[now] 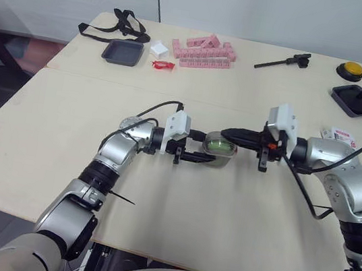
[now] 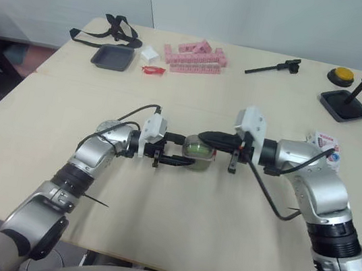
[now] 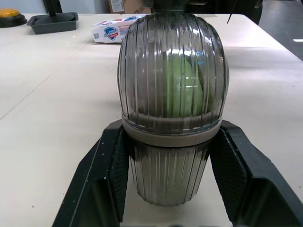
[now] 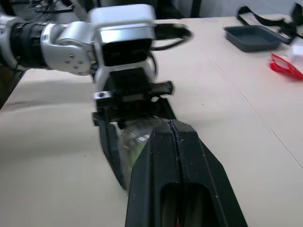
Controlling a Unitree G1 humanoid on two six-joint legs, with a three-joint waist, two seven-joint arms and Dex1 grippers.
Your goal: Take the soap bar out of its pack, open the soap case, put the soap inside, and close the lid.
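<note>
The soap case (image 1: 220, 146) is a ribbed, smoky-clear shell lying mid-table, lid up, with the green soap bar (image 3: 182, 82) visible through it. My left gripper (image 1: 213, 152) is shut on the soap case, one black finger (image 3: 102, 182) on each side of its base. My right gripper (image 1: 228, 134) comes in from the right. Its two fingers (image 4: 166, 142) are shut together with nothing between them, and their tip rests on top of the case. The empty white soap pack (image 1: 341, 137) lies on the table behind my right arm.
At the far left stand a dark tray (image 1: 124, 52), a black strap (image 1: 115, 27), a white piece (image 1: 158, 48), a red wrapper (image 1: 163, 65) and pink bricks (image 1: 204, 50). At the far right are a black tool (image 1: 284, 61), a yellow button (image 1: 351, 67) and a lever tray (image 1: 357, 99).
</note>
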